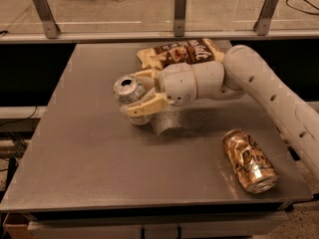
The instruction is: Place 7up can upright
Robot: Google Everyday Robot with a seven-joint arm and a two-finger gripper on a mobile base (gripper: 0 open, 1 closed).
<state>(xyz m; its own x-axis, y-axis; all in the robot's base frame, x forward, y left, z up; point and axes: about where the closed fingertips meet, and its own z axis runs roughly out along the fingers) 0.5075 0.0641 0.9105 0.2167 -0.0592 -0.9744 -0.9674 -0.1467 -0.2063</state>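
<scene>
Almost upright, 7up can (128, 87) leans top-left, clamped in tool (135, 93) over table (99, 158).

Your gripper (140, 94) is clamped around the 7up can (128, 87), low over the middle of the grey table (84, 148), with the can's shiny top tilted up and to the left. A brown snack bag (182, 51) lies behind the arm (259, 83). A dented gold can (248, 159) lies on its side near the front right corner.
</scene>
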